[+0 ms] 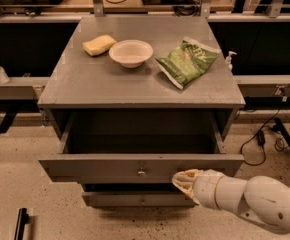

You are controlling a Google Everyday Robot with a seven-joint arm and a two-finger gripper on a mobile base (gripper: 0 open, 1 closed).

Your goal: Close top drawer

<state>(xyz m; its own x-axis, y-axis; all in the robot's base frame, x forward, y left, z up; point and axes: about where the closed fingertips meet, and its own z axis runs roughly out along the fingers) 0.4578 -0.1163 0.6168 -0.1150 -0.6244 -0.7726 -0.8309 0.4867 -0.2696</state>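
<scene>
The top drawer (110, 167) of the grey cabinet stands pulled far out, its deep box empty and dark inside. Its flat front panel has a small round metal knob (141, 173) at the centre. My gripper (185, 180) comes in from the lower right on a white arm. Its tan tip lies against the front panel, right of the knob, near the panel's lower edge.
On the cabinet top (85, 81) lie a yellow sponge (99, 45), a white bowl (131, 52) and a green chip bag (187, 61). A narrower lower drawer front (135, 199) sits below. Cables and a stand leg (285, 139) lie on the floor at right.
</scene>
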